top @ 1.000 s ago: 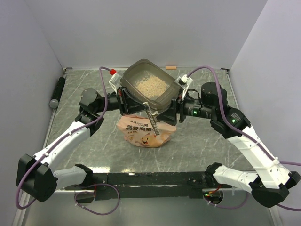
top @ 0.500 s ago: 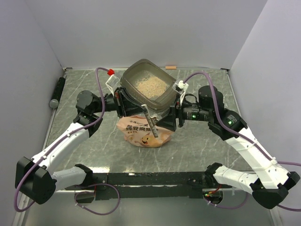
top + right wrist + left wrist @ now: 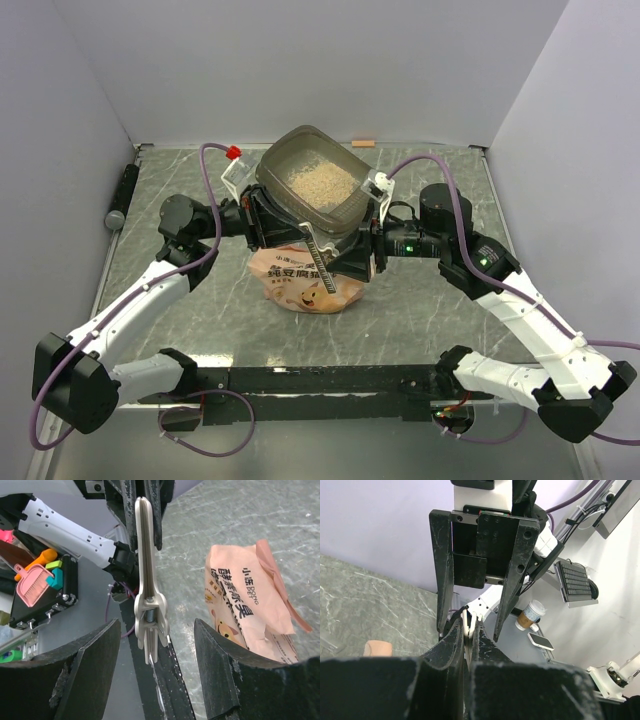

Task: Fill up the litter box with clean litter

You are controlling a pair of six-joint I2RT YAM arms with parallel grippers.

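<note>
litter box (image 3: pixel 350 208): far-centre of bench (image 3: pixel 420 310), beyond both grippers. Sits close to the arms, so a pour from the near side is obstructed for now.
clean litter (image 3: pixel 318 180): pale tan patch on box floor, walls bare above it. Judged partly filled, more to go.
litter bag (image 3: pixel 250 600): pink, lying print-up on bench just nearside of box, below both grippers. Slumped, nothing gripping it. Mouth open or not: cannot tell.
bag clip (image 3: pixel 146 580): long pale plastic clip w/ spring hinge. Off the bag, held in air above the bench just beside it, so the bag top is judged unsealed.
L gripper (image 3: pixel 468 627): jaws shut on far end of clip, thin edge pinched between pads. Holds clip crosswise to opp. arm, presenting the hinge end.
R gripper (image 3: pixel 157 630): jaws wide, one finger each side of clip's hinge end, gap visible both sides. No contact seen, nothing held.
reason for pose: judged a clip handover or a two-arm clip removal step. Clip must be out of the way before the bag can be lifted and tipped.
next move needs: R jaws to centre on clip body before closing. L to release only once R grip is firm.
risk: slim, smooth clip may twist or drop onto bag if both let go together. Soft bag likely to sag when lifted, so spill nearside of box poss.
</note>
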